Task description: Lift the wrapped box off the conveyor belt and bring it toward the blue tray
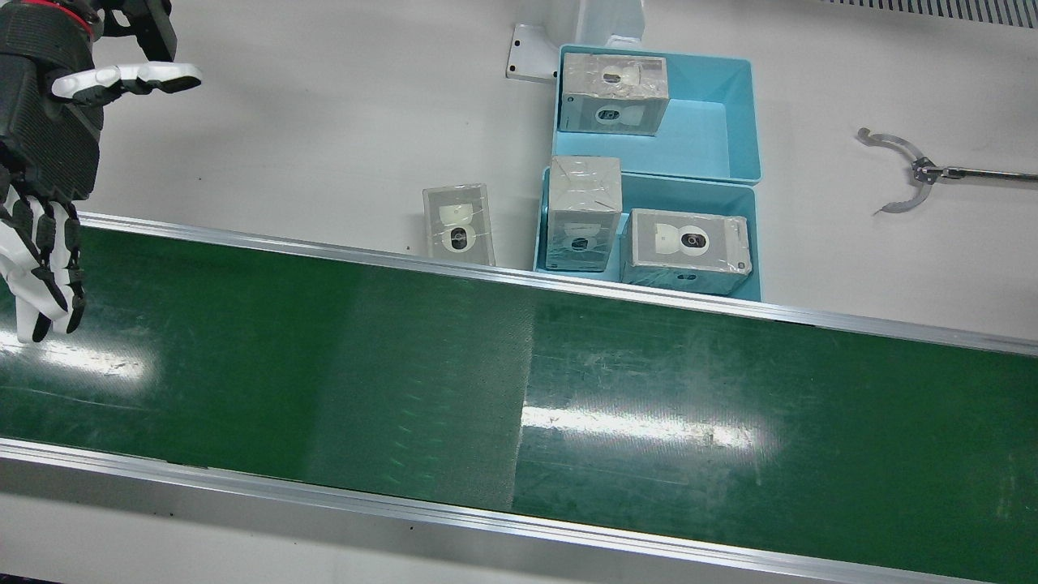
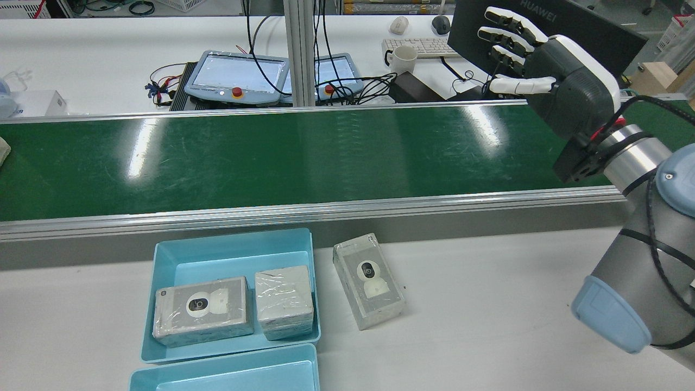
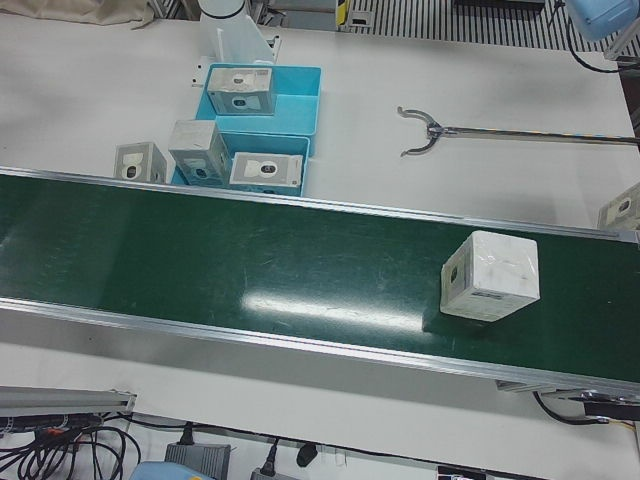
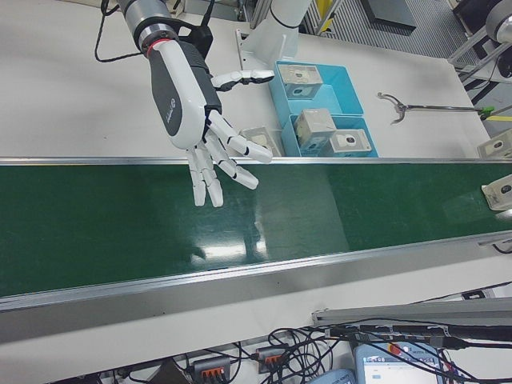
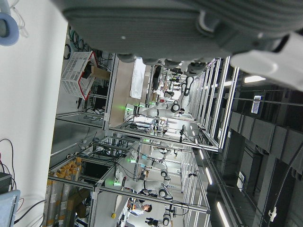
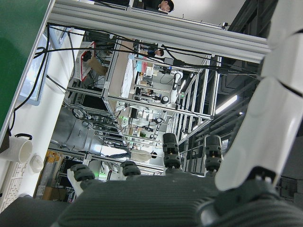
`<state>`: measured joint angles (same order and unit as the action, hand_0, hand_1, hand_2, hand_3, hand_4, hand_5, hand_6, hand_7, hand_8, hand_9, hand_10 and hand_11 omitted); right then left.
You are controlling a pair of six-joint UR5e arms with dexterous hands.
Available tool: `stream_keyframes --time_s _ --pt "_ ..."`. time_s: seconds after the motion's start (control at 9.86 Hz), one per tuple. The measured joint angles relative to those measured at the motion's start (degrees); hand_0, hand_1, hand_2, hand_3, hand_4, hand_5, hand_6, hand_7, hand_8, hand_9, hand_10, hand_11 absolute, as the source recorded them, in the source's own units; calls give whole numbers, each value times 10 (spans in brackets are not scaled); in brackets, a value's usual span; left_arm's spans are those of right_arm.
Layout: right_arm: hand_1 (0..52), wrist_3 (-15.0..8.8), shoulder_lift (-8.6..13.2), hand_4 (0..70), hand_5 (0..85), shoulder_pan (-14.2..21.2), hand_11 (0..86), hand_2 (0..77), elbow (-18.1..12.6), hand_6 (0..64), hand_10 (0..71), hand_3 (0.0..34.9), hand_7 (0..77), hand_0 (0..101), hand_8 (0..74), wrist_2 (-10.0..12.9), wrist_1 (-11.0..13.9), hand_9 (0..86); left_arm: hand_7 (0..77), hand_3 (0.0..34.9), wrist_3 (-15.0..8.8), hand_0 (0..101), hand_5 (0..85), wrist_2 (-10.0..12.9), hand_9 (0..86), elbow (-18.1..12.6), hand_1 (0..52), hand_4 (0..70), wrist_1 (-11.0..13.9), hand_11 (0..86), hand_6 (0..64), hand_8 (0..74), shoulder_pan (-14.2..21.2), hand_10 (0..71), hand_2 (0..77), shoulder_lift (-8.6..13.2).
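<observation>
Right-front view shows the right hand (image 4: 196,100) with its fingers (image 4: 210,172) spread wide, holding nothing, up above the green conveyor belt (image 4: 264,216). The left hand (image 5: 189,23) shows only in its own camera, too close to tell if its fingers are apart. The wrapped box (image 3: 490,276) is white, shiny with clear wrap, and sits on the belt, far from the right hand. Near the belt are two blue trays (image 1: 734,122) holding three boxes. Another box (image 1: 459,225) lies beside them. A grabber tool (image 1: 908,172) rests on the table.
</observation>
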<state>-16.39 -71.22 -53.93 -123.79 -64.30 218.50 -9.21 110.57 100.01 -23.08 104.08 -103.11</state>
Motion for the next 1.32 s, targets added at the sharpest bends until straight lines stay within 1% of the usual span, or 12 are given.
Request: stream_keyframes --time_s 0.1,0.2,0.3,0.41,0.51,0.61,0.71,0.81,0.91,1.01,1.12,1.32 --pt "82 5 -10 60 196 -1 54 109 -7 0 27 301 175 407 0 -1 0 54 5 0 0 0 5 0 5 0 0 0 0 0 0 5 0 5 11 0" --pt "82 8 -15 22 169 -1 44 109 -9 0 22 299 175 400 0 -1 0 54 5 0 0 0 5 0 0 0 0 0 0 0 0 5 0 5 11 0" --pt "82 11 -16 22 169 -7 44 109 -10 0 22 299 175 400 0 -4 -1 54 5 0 0 0 5 0 0 0 0 0 0 0 0 5 0 0 11 0" --pt "82 12 -14 54 180 -12 33 109 -6 0 22 300 175 399 0 -8 -2 54 5 0 0 0 5 0 0 0 0 0 0 0 0 5 0 0 11 0" --pt "82 13 -10 54 191 -12 38 109 -2 0 22 301 175 399 0 -12 -5 54 5 0 0 0 5 0 0 0 0 0 0 0 0 5 0 0 5 0" --pt "82 14 -3 71 202 -9 38 120 1 0 22 301 185 399 5 -14 -6 54 5 0 0 0 5 0 0 0 0 0 0 0 0 0 0 5 11 0" --pt "98 15 5 71 207 -3 38 131 2 0 22 299 196 407 5 -15 -7 54 5 0 0 0 5 0 0 0 0 0 0 0 0 0 0 5 11 0" --pt "98 16 13 54 202 2 38 131 1 0 22 300 196 415 5 -16 -7 54 5 0 0 0 5 0 0 0 0 0 0 0 0 0 0 0 11 0" --pt "125 16 19 71 196 10 38 142 -1 0 22 300 196 424 5 -16 -7 54 5 0 0 0 5 0 0 0 0 0 0 0 0 5 0 5 11 0" --pt "125 16 23 71 196 21 38 142 1 0 22 300 196 424 5 -15 -7 54 5 0 0 0 5 0 0 0 0 0 0 0 0 5 0 5 5 0" --pt "109 16 29 87 207 31 33 153 6 0 22 300 196 429 5 -15 -6 54 5 0 0 0 5 0 0 0 0 0 0 0 0 5 0 5 5 0" --pt "115 16 57 98 218 43 27 153 22 0 5 301 207 440 5 -14 -2 54 5 0 0 0 5 0 0 0 0 0 0 0 0 5 0 0 5 0"
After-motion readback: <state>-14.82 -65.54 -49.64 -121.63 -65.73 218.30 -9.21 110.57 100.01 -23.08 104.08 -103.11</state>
